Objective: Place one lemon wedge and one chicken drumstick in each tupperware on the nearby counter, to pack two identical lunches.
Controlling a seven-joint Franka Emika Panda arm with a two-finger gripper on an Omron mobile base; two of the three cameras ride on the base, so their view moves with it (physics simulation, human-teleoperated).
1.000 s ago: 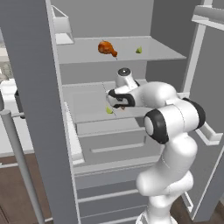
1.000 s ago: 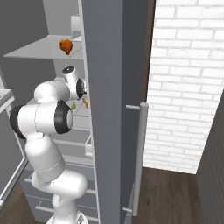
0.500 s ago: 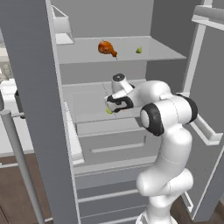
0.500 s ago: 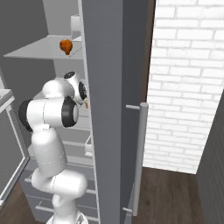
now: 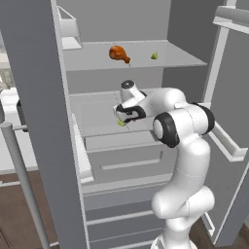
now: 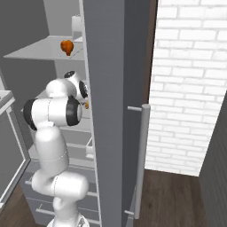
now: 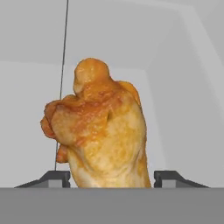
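Now the dark two-finger claw (image 5: 121, 115) has moved leftward and deeper over the grey middle shelf (image 5: 97, 114) of the open fridge than a second ago, and its jaws, fully spread then, have begun to narrow. In the hand view the golden-orange roasted chicken drumstick (image 7: 103, 131) stands between the two fingertips (image 7: 54, 177), which sit just beside its flanks. I cannot tell if they press it already, so the grip is not sure.

A tiny yellow-green lemon wedge (image 5: 121, 123) lies on the same shelf, near its front edge, just below the claw. On the upper shelf (image 5: 180, 58), the darker red-orange drumstick (image 5: 119, 53) lies left of the middle and a second lemon wedge (image 5: 154, 56) lies to its right.

I judge this as the first pick; the packing itself is not yet begun.
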